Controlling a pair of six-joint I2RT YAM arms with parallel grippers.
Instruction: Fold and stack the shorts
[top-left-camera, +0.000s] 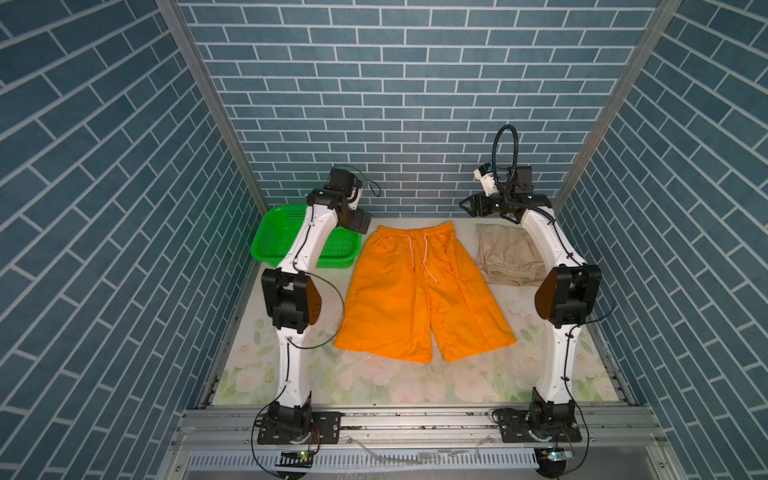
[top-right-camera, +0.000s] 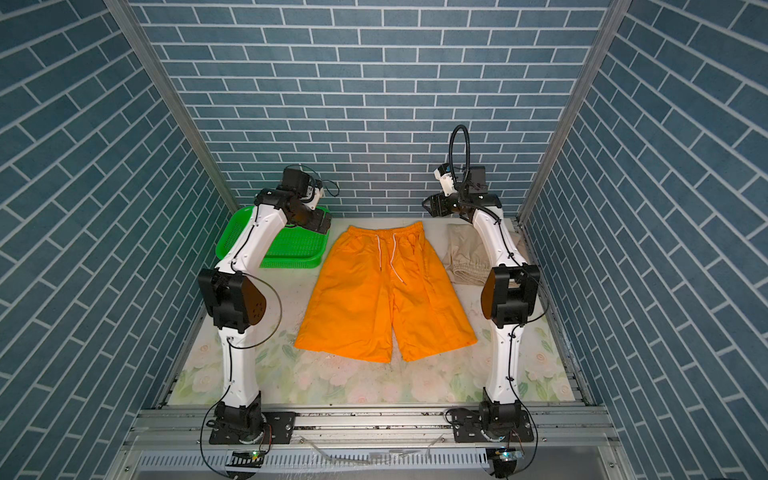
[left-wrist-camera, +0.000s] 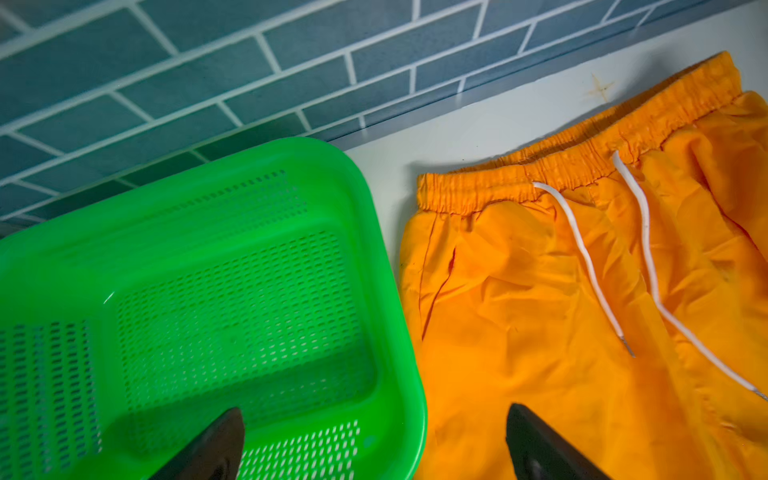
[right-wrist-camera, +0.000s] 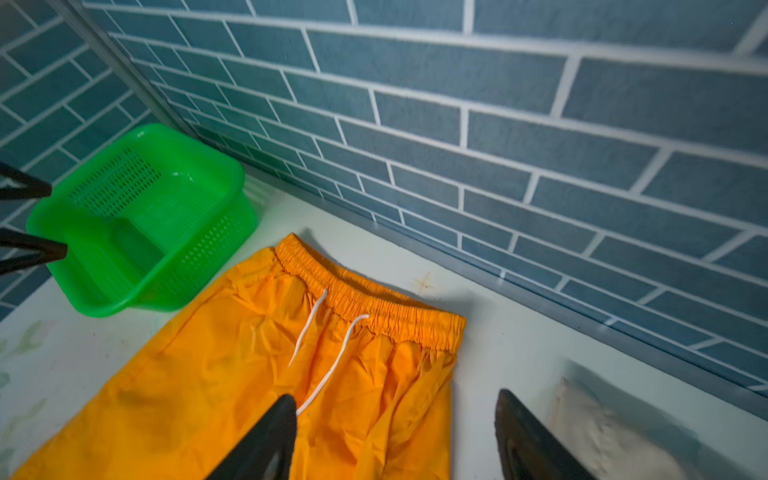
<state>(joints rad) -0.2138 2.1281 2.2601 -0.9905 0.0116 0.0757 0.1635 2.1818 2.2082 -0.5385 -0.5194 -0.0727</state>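
The orange shorts (top-left-camera: 424, 291) (top-right-camera: 386, 291) lie spread flat in the middle of the table, waistband toward the back wall, white drawstring loose on the front. The beige shorts (top-left-camera: 509, 257) (top-right-camera: 469, 259) lie folded at the back right, partly behind the right arm. My left gripper (top-left-camera: 361, 220) (left-wrist-camera: 374, 428) hovers open over the seam between basket and orange shorts (left-wrist-camera: 582, 311), holding nothing. Raised above the waistband's right end, my right gripper (top-left-camera: 467, 205) (right-wrist-camera: 395, 405) is open and empty, with the orange shorts (right-wrist-camera: 270, 374) and beige shorts (right-wrist-camera: 602, 436) below.
A green perforated basket (top-left-camera: 270, 232) (top-right-camera: 232, 232) (left-wrist-camera: 386, 291) (right-wrist-camera: 137, 299) stands empty at the back left, touching the orange shorts' left side. Blue brick walls close in the back and both sides. The floral table front shows bare cloth.
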